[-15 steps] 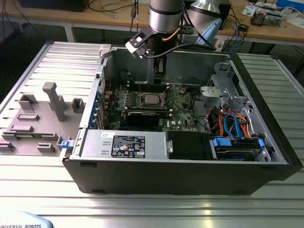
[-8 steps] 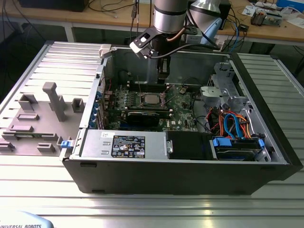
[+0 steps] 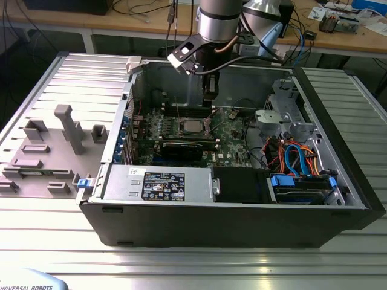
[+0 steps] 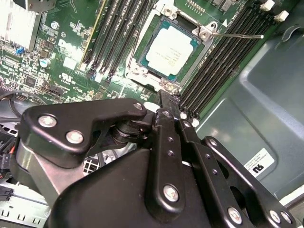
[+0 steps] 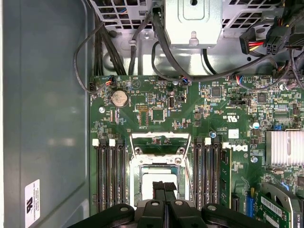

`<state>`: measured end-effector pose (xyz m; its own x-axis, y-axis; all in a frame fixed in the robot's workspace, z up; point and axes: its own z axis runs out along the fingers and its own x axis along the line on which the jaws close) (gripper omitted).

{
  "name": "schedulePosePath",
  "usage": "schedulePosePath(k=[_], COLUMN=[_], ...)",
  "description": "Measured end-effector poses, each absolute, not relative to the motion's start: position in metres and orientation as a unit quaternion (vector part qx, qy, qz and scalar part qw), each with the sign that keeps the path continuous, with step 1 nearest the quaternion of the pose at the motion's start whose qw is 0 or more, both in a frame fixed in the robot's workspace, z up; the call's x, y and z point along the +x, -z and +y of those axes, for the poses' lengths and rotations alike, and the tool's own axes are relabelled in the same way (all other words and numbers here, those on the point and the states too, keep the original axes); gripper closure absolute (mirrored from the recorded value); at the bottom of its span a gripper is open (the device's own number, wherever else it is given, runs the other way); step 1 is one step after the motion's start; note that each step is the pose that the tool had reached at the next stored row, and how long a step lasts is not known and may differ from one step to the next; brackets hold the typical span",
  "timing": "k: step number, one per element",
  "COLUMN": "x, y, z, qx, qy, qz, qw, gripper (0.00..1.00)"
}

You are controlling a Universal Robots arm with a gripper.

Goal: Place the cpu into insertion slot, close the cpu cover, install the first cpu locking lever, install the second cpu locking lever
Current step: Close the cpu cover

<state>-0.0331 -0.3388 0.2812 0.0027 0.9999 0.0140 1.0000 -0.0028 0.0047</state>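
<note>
The cpu lies flat in the insertion slot on the green board, silver top up. In the first wrist view the cpu sits just beyond my fingertips. The cpu cover is swung open, its window showing green board. A thin locking lever sticks out from one socket corner, unlatched. My gripper hangs just above the socket's edge, shut with nothing between its fingers. In the exterior view my gripper is over the cpu, slightly toward the exterior view's right.
Black memory slots flank the socket on both sides. A finned heatsink sits toward the first wrist view's right, and cable bundles sit toward the exterior view's right. The case wall rises close by. A power supply lies at the front.
</note>
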Motion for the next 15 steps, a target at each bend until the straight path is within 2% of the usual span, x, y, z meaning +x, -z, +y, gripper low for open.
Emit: schedulePosePath(k=[15], x=[-0.0312], y=[-0.2812], z=[-0.3388], qx=[-0.708], qy=[0.007], qz=[-0.706], qw=[0.003], gripper=[0.89])
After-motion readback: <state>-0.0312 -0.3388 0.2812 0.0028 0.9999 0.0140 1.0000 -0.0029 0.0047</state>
